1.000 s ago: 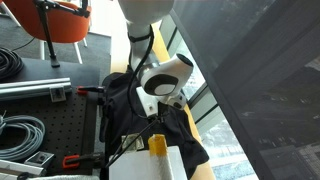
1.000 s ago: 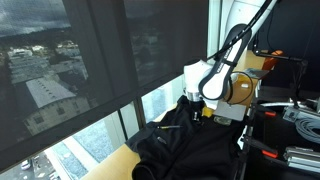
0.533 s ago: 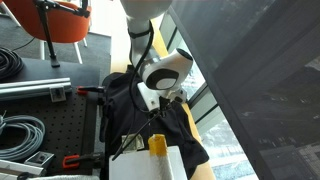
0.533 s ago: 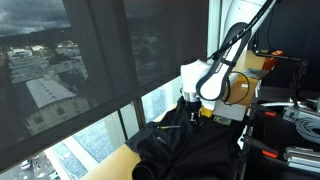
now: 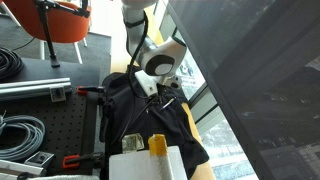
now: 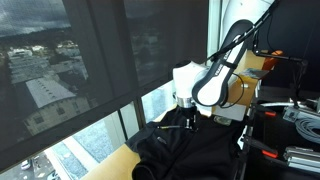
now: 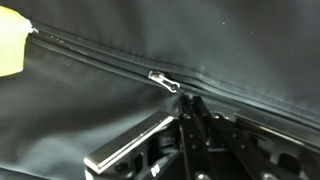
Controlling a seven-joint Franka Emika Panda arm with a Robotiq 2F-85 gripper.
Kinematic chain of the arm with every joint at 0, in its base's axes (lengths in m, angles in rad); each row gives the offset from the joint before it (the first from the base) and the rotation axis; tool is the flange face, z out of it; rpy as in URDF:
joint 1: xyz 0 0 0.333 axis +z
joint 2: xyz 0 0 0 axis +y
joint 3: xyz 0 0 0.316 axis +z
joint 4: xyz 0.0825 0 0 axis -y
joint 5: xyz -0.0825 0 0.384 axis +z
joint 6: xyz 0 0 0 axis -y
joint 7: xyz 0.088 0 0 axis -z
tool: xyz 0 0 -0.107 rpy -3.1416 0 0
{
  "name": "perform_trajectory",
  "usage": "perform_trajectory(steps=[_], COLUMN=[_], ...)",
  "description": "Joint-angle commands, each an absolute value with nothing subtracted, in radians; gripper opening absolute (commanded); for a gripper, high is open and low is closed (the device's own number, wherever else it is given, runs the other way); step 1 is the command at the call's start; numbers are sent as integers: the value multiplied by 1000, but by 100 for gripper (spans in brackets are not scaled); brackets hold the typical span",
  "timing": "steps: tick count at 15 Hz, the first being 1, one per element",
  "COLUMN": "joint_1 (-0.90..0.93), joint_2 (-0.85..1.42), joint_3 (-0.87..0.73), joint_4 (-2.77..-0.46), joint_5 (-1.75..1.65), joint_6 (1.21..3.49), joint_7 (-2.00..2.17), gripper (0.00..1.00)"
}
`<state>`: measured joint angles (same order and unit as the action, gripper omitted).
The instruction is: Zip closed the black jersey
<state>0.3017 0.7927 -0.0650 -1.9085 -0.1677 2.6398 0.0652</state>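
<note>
The black jersey [image 5: 128, 115] lies spread over the table by the window and also shows in an exterior view [image 6: 195, 152]. In the wrist view its fabric [image 7: 90, 110] fills the frame, with the zipper line running diagonally and the silver zipper slider [image 7: 162, 79] at the middle. My gripper [image 7: 190, 100] has its two fingers pressed together just behind the slider, apparently pinching the zipper pull. In both exterior views the gripper [image 5: 162, 92] [image 6: 187, 120] points down onto the jersey's middle.
A yellow object [image 5: 157, 144] and a white box [image 5: 145, 166] sit at the jersey's near end. Red clamps [image 5: 72, 160] and coiled cables [image 5: 20, 132] lie on the black perforated board. The window glass [image 6: 90, 70] is close beside the table's wooden edge [image 5: 205, 135].
The gripper has moved along the zipper line, away from the yellow object and towards the jersey's far end, staying shut and low on the fabric.
</note>
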Motion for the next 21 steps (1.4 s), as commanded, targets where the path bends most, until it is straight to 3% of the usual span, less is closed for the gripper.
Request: perform_trajectory(steps=[1,21], joint_1=[343,562], joint_2=[784,912], joint_3=[-39,44], joint_4=[-1862,-1536], joint_5=[-182,-187], joint_6=[2587,2400], joint_7=[124,267], gripper=[2,2])
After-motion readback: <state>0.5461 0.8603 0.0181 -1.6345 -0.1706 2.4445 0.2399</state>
